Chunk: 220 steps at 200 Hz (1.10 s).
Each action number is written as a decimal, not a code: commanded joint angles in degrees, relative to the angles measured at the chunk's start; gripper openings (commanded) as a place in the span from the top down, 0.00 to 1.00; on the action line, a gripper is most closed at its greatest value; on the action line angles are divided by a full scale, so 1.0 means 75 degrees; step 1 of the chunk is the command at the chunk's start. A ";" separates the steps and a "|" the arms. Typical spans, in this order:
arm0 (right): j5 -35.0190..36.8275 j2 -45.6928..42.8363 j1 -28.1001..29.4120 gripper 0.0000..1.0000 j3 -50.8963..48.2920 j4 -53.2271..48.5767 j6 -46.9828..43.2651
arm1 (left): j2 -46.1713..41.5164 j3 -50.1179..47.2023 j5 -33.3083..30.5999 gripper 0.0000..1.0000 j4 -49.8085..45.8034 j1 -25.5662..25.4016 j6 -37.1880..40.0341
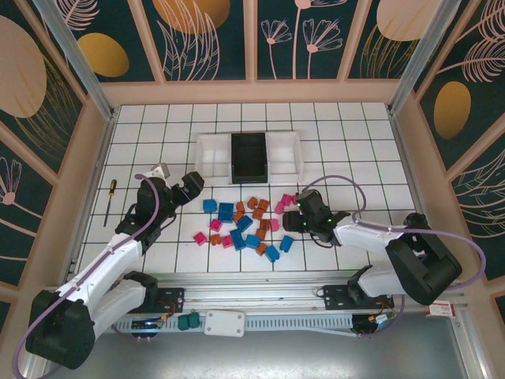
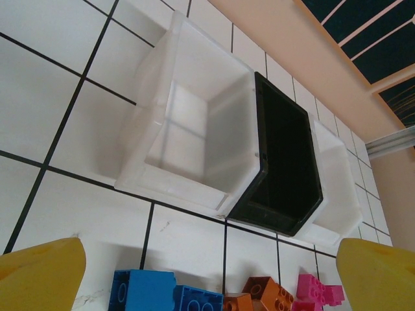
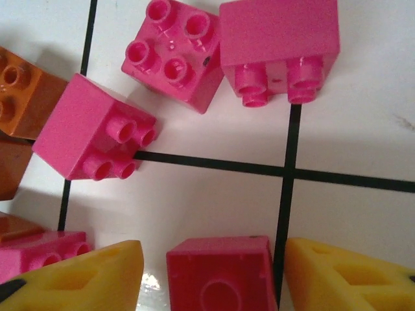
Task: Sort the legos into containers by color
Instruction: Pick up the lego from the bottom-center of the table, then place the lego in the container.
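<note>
**Top view, read left to right.** A screwdriver point(image 1: 110, 201) lies on the tiled table point(image 1: 355, 158) near the left wall. Just right of it hangs my left gripper point(image 1: 178, 180), jaws spread wide and holding nothing. In the left wrist view its yellow fingertips point(image 2: 39, 275) sit at the two lower corners, with blue, orange-brown and pink bricks low between them.

Beyond it stand the containers point(image 1: 213, 172), joined in a row at the far middle of the table: a white tray point(image 2: 194, 188), a black tray point(image 2: 279, 220) and a second white tray point(image 2: 337, 194).

The legos point(image 1: 241, 225) lie loose on the tiles in one mixed cluster on the near side of the trays, between my two grippers.

My right gripper point(image 1: 289, 218) is down at the cluster's right edge, among pink pieces. In the right wrist view its yellow fingers point(image 3: 84, 278) stand part-way apart on either side of one pink brick point(image 3: 220, 272) resting on the tile. A narrow gap shows on each side, so nothing is gripped.
</note>
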 commanded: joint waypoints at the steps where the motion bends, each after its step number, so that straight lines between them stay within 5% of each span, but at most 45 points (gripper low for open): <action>1: 0.0089 0.0256 0.0072 0.45 0.0242 0.0035 -0.0122 | -0.0074 0.0235 0.0081 0.01 -0.0512 -0.0033 0.0018; 53: 0.0082 -0.0222 0.0050 0.66 0.0638 -0.0056 -0.0477 | -0.0332 0.0203 -0.0107 0.02 -0.0937 -0.0033 0.0233; 86: -0.0039 -0.0262 -0.0467 0.67 0.1649 0.0000 -0.0923 | -0.0278 0.0075 0.0207 0.08 -0.0989 -0.0033 0.0300; 126: -0.0251 0.1375 -0.1504 0.67 0.3292 0.0645 -0.1168 | -0.0212 -0.0067 0.0213 0.01 -0.1357 -0.0033 0.0270; 170: -0.0730 0.3234 -0.1798 0.67 0.4880 0.0867 -0.1148 | -0.0353 -0.0148 0.0170 0.07 -0.1870 -0.0033 0.0239; 220: -0.0815 0.3574 -0.1843 0.35 0.5418 0.1155 -0.0976 | -0.0166 -0.0437 0.0128 0.16 -0.2088 -0.0171 0.0097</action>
